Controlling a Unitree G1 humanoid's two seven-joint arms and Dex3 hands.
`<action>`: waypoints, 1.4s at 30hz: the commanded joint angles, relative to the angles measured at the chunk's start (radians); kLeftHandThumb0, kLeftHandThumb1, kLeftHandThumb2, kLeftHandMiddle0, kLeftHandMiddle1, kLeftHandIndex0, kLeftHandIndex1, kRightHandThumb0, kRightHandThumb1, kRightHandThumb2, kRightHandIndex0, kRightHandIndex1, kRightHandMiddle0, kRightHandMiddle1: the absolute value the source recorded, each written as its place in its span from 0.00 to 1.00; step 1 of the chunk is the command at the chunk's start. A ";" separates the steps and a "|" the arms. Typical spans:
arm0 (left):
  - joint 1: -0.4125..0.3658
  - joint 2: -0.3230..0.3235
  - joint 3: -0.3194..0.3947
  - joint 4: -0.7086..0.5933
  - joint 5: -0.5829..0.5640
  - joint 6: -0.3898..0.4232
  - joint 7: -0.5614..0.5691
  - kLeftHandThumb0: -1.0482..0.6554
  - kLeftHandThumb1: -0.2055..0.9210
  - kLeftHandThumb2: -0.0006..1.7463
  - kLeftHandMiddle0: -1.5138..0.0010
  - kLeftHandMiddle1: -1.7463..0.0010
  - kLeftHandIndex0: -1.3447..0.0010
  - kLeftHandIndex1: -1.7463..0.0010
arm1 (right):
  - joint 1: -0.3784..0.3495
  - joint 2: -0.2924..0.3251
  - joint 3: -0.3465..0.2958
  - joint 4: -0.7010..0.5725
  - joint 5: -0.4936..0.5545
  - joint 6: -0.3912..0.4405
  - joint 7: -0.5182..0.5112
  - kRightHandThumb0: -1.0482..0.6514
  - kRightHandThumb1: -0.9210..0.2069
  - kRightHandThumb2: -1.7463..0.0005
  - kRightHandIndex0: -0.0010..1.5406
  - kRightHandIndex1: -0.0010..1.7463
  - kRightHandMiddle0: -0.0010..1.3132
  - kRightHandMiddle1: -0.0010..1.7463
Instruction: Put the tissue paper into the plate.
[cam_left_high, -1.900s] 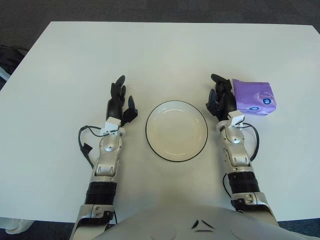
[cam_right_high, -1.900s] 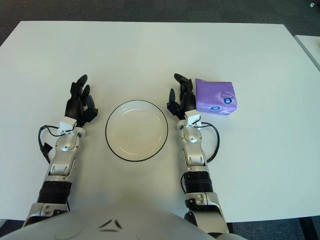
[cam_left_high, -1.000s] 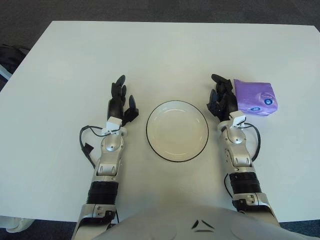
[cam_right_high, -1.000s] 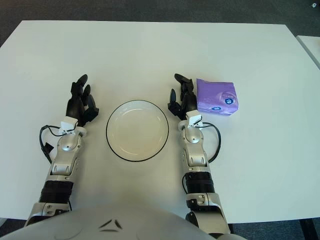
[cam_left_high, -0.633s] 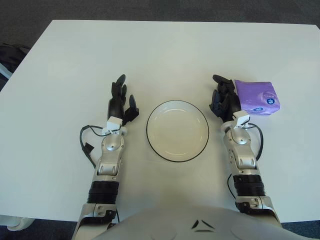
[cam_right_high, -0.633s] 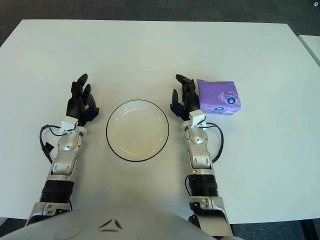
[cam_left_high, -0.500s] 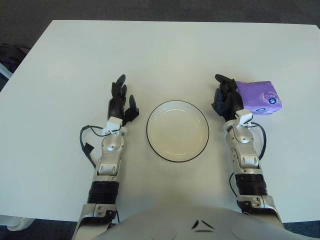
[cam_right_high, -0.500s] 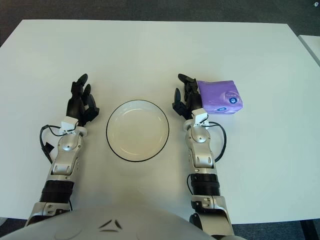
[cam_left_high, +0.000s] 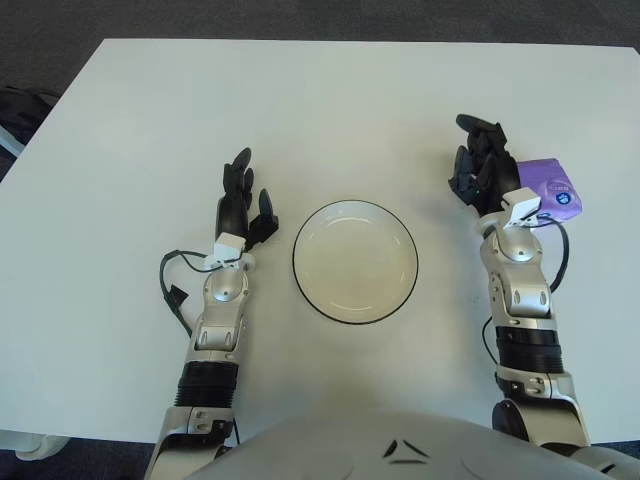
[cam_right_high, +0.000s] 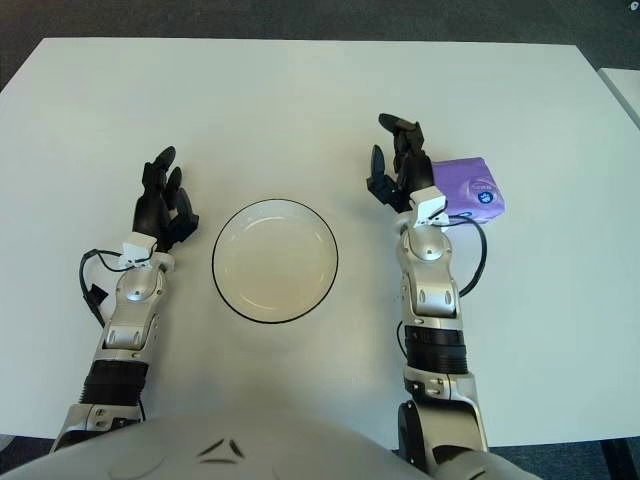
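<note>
The white table (cam_left_high: 330, 110) filled almost the whole view, its far edge and both far corners well beyond the hands, with dark floor past them. Broad bare tabletop lay ahead of both hands, to the left of the left hand, and between the arms on the near side.

The plate (cam_left_high: 355, 261) — white, shallow, with a thin dark rim — sat between the two hands, just right of the left hand's wrist and down-left of the right hand, touching neither. Nothing lay in it.

The right hand (cam_left_high: 482, 172) was raised with its dark fingers spread and pointing away from the robot, gripping nothing. It stood out in front of the near left part of the purple tissue paper pack, hiding that part; whether the hand touched the pack could not be told.

The left hand (cam_left_high: 240, 205) showed just left of the plate, fingers open and pointing forward, holding nothing.

The tissue paper (cam_right_high: 472, 190) — a small purple pack with a dark round mark on it — lay on the table immediately to the right of the right hand, well clear of the plate.
</note>
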 joint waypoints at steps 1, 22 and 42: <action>0.052 -0.008 -0.008 0.043 -0.002 0.051 -0.003 0.19 1.00 0.53 0.80 1.00 1.00 0.72 | -0.018 -0.052 -0.024 -0.055 0.004 -0.036 0.028 0.30 0.00 0.59 0.28 0.00 0.01 0.55; 0.050 -0.012 -0.009 0.061 -0.004 0.038 -0.005 0.18 1.00 0.53 0.81 1.00 1.00 0.71 | -0.259 -0.306 -0.119 -0.006 -0.032 -0.009 0.086 0.37 0.00 0.61 0.30 0.01 0.07 0.79; 0.044 -0.013 -0.006 0.075 -0.012 0.032 -0.009 0.18 1.00 0.52 0.81 1.00 1.00 0.71 | -0.256 -0.523 -0.061 -0.129 -0.265 0.167 0.212 0.21 0.00 0.65 0.23 0.00 0.00 0.43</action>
